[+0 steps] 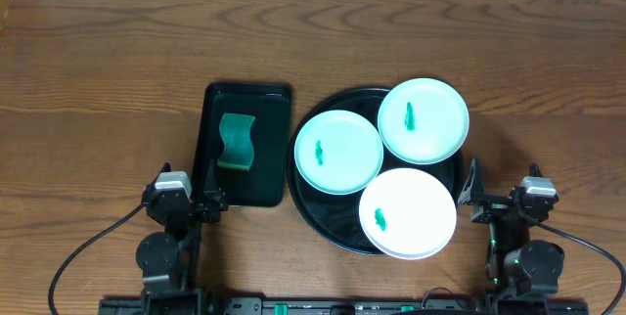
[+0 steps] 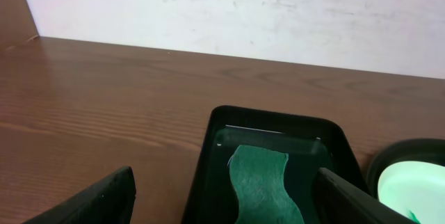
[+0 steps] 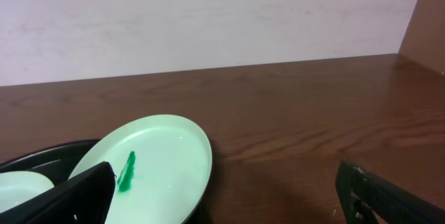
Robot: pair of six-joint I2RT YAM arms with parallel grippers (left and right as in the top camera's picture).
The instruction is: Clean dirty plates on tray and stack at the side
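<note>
Overhead view: the round black tray (image 1: 331,213) sits right of centre on the wooden table (image 1: 98,61) and carries all three plates. A mint-green plate (image 1: 338,152) lies on its left half, and a second mint-green plate (image 1: 424,120) lies at its upper right, overhanging the rim. A white plate (image 1: 407,212) at the lower right also reaches past the rim. Each plate bears a small green smear near its middle. The plates crowd together, and whether their edges overlap or merely touch cannot be settled from above. Just left of the round tray stands a dark green rectangular tray (image 1: 270,163) holding a wavy green sponge (image 1: 236,141). The left gripper (image 1: 188,191) hovers at the near left corner of the rectangular tray. Left wrist view shows its fingers (image 2: 94,202) spread wide, gripping nothing, with the sponge ahead between them. The right gripper (image 1: 503,194) sits just right of the round tray, level with the white plate. Right wrist view shows its fingers (image 3: 73,200) likewise spread wide and empty, with the overhanging mint plate ahead on the left.
</note>
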